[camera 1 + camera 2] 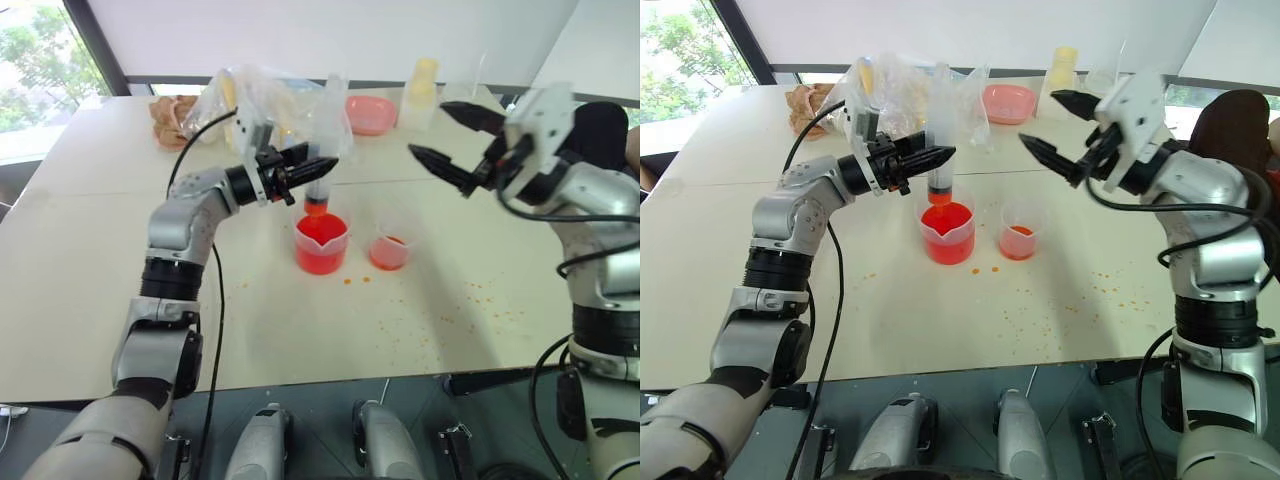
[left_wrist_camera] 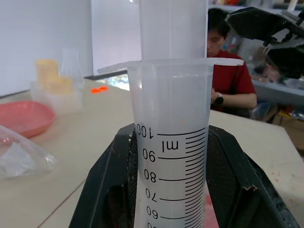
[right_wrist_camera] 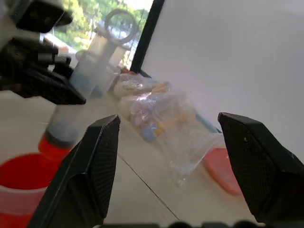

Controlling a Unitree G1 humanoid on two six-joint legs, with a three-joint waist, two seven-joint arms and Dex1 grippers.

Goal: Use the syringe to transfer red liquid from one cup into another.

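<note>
Two grippers: my left gripper pinches the syringe upright over the beaker, right gripper spread, so I'd steady the barrel before drawing.

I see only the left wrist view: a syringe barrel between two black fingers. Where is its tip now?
Observer: The syringe stands upright, and its orange-red tip hangs just above the red liquid in the spouted beaker.
Operator: Is the right gripper touching the syringe?
Observer: No. The right gripper is apart from it, up on the robot's right side, fingers wide open.
Operator: Where is the small cup?
Observer: The small cup stands on the table just to the right of the beaker, with a little red at its bottom.
Operator: Is the table clean?
Observer: No, orange droplets are scattered in front of both cups.
</note>
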